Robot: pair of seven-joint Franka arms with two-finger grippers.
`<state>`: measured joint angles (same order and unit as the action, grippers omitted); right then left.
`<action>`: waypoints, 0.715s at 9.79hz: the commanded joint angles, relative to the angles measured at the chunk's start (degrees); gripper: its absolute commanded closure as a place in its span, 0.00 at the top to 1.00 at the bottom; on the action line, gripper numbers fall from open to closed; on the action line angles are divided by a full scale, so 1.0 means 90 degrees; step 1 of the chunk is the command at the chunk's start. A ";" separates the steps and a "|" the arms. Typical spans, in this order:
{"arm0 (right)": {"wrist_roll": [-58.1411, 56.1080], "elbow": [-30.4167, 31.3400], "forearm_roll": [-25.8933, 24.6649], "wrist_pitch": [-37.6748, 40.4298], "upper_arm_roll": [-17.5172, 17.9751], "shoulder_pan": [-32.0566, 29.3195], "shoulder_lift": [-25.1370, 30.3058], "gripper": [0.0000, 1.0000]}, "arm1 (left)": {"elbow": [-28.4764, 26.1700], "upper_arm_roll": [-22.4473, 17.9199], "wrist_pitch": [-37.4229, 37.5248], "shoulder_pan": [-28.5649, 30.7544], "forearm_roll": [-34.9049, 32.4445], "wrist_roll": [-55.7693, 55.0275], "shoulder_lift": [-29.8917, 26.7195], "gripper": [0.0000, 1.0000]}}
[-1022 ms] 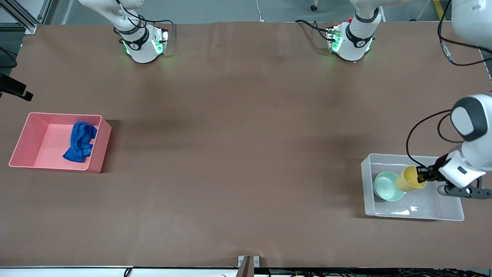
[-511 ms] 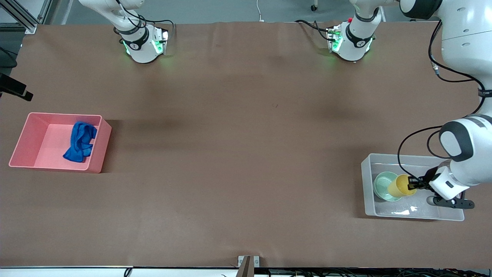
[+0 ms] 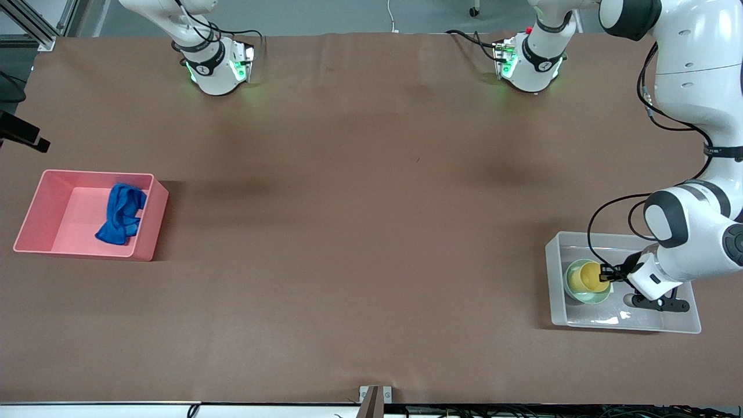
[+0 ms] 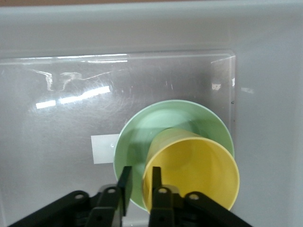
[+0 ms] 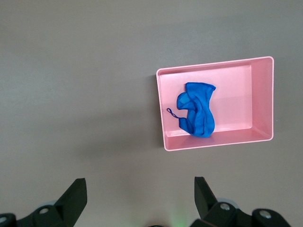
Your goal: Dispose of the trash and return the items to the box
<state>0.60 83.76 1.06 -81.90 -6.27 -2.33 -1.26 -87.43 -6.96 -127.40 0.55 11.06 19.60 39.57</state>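
The yellow cup (image 3: 587,277) is sitting upright, mouth upward, in the green bowl (image 3: 572,291) inside the clear box (image 3: 685,325); the left gripper (image 4: 140,182) fingers are straddling its rim, slightly apart. The right gripper (image 5: 137,195), fingers wide apart, is waiting above the table.

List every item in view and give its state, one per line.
Cup: upright in the bowl, rim between the left pincer's fingers.
Bowl: upright in the clear box, holding the cup.
Clear box: open, on the table.
Blue cloth: crumpled in the pink bin.
Pink bin: open.
Left pincer: parting at the cup's rim.
Right pincer: open, empty, high over the table.
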 commanded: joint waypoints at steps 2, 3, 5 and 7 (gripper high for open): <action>-0.0057 -0.0029 -0.0001 0.0037 0.0033 -0.0044 0.0013 1.00 | -0.0441 -0.0047 0.0471 -0.0100 -0.0338 0.0059 -0.1461 1.00; -0.0057 -0.0020 -0.0001 0.0037 0.0033 -0.0044 0.0003 1.00 | -0.0616 0.0002 0.0735 -0.0139 -0.0669 -0.0028 -0.2114 1.00; -0.0057 -0.0020 -0.0001 0.0018 0.0033 -0.0044 0.0003 1.00 | -0.1133 0.0400 0.1360 -0.0178 -0.0953 -0.0941 -0.3306 1.00; -0.0057 -0.0029 -0.0010 0.0018 0.0042 -0.0024 0.0013 1.00 | -0.1340 0.0957 0.2276 -0.0149 -0.1490 -0.1843 -0.4285 1.00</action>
<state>0.59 83.75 1.06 -81.94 -6.23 -2.32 -1.33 -93.63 -0.39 -108.94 -0.63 0.30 6.49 6.31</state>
